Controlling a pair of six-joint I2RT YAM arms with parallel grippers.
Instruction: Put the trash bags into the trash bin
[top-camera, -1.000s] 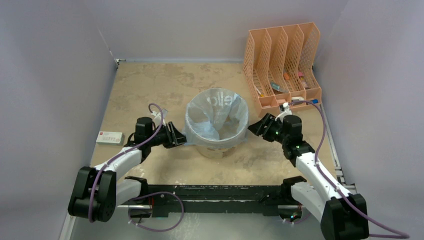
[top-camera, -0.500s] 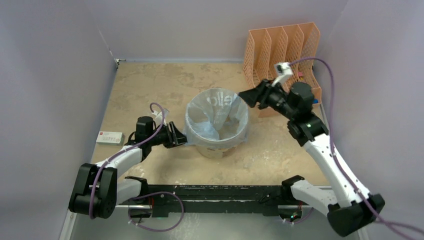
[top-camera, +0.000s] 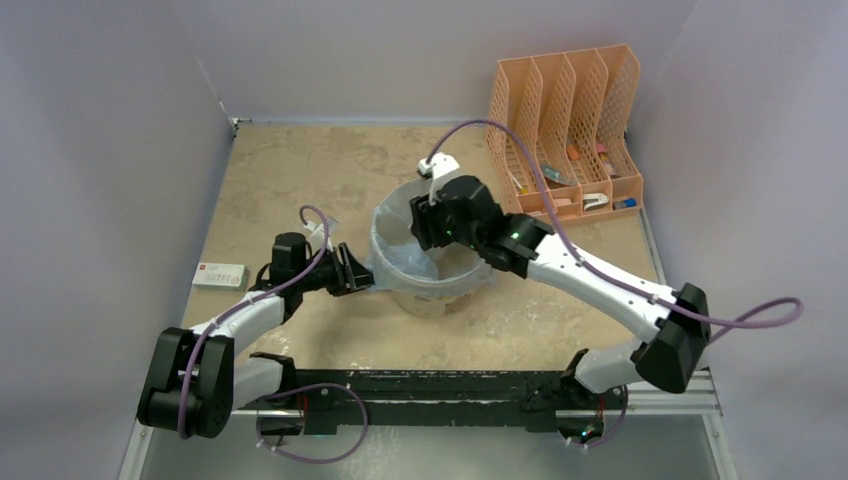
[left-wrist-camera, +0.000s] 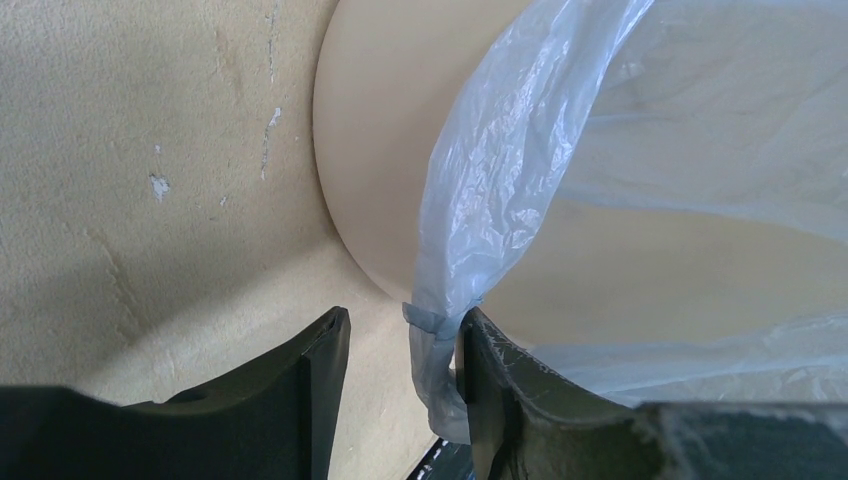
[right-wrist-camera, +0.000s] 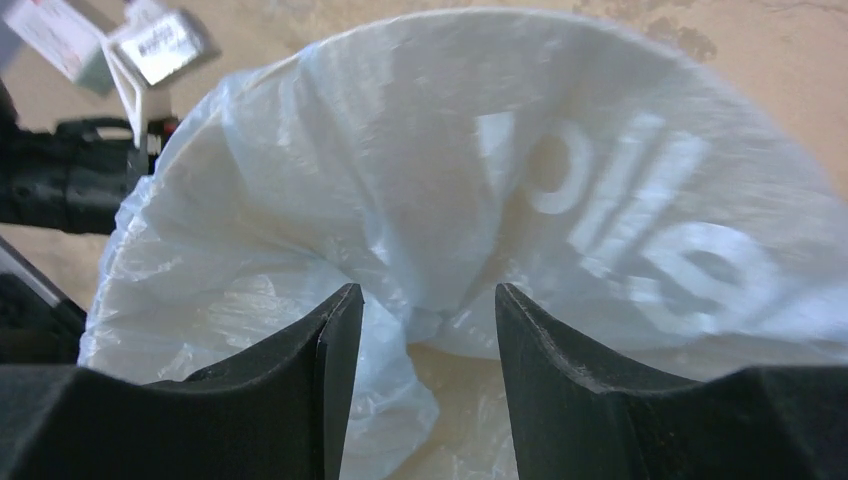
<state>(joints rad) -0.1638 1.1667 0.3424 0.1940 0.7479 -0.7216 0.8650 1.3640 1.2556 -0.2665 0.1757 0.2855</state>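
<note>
**Right arm over the bin mouth, left at the hem**

In the top view the trash bin (top-camera: 440, 296) stood at the centre of the frame. The trash bag (top-camera: 396, 244) was already inside it, with the plastic folded over the rim and a hem spilling over the left side. The orange file organizer (top-camera: 565, 120) sat at upper right, well apart. A small white box (top-camera: 220, 275) lay at the left edge of the table.

The left gripper (left-wrist-camera: 400, 400) rested low against the bin's left wall with its fingers (left-wrist-camera: 505, 410) spread. A narrow strip of the bag's hem hung upright in the gap. It lay against the finger on the right of that frame and clear of the other, so nothing was pinched.

The right gripper (right-wrist-camera: 420, 330) hovered above the mouth, pointing down into the bag, with its fingers also apart. A gathered fold of plastic lay just beyond its tips, in line with the gap. The fold ran down toward the lower middle of that frame, roughly along the fingers' reach.

The right arm was judged the nearer one to the loose bulk. A straight push downward would likely seat the bag, though the slack film could slide aside.
</note>
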